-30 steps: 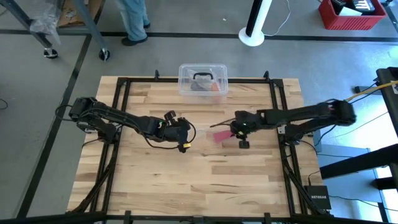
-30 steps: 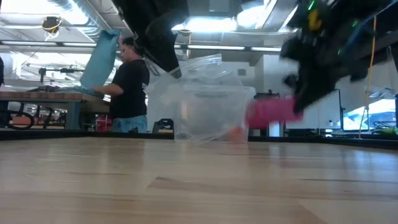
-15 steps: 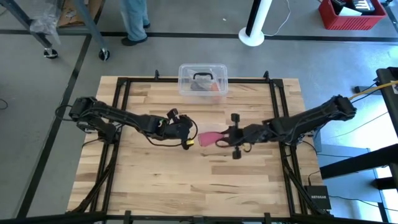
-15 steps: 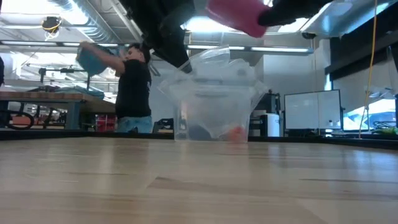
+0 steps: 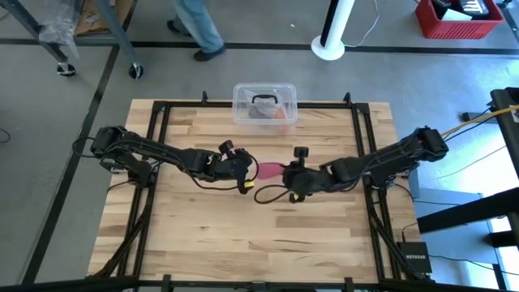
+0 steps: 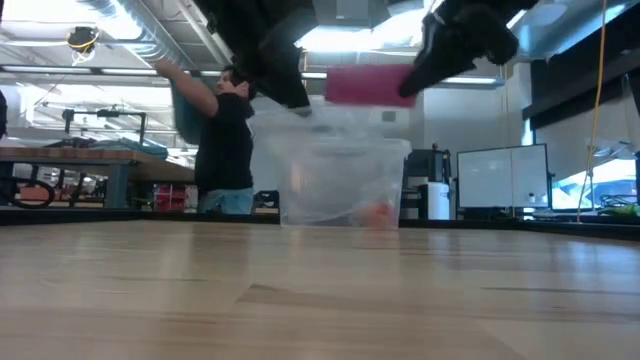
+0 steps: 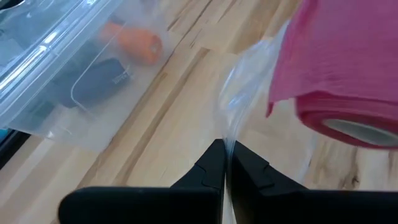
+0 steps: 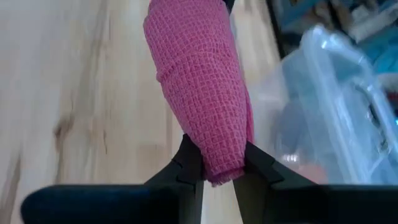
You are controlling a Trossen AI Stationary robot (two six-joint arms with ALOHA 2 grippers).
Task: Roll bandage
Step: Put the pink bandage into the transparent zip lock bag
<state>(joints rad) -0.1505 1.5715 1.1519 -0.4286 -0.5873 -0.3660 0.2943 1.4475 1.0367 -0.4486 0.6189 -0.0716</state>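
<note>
Jaws of the right gripper [image 8: 214, 163] are clenched on the bandage [image 8: 199, 81], a pink roll of soft waffle-weave fabric, squeezed in at its end between the 2 dark fingers [image 8: 186, 163]. It hangs in the air above the middle of the wooden table [image 5: 268, 235], lifted clear of the planks in the low view, in front of the clear plastic box [image 5: 265, 104] with its black handle. Jaws of the left gripper [image 7: 225, 163] are pinched nearly closed on the thin, crinkled edge of a clear plastic bag [image 7: 249, 81], just beside the bandage. A person [image 6: 222, 140] stands in the room behind.
</note>
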